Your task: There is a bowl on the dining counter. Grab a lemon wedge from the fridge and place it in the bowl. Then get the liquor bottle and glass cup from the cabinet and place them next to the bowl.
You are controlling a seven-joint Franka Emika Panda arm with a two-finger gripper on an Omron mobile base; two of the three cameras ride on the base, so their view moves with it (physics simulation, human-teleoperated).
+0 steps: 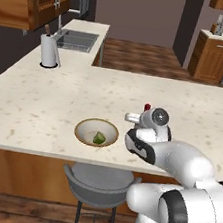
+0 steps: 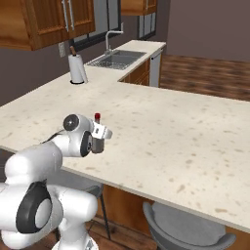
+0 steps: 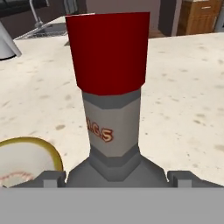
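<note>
The liquor bottle point(image 3: 111, 109), grey with a red cap, stands between the jaws of the gripper point(image 1: 143, 122) near the front edge of the worktop point(image 1: 44, 98), just right of the bowl point(image 1: 96, 132), which holds the lemon wedge point(image 1: 99, 138). The jaws stand wide at the bottle's shoulder, and whether they press on it I cannot tell. Judged as glass, it would be heavy, rigid, smooth and breakable, and top-heavy if held by the neck; the broad body below the shoulder looks the safest hold. The glass cup remains to be brought.
</note>
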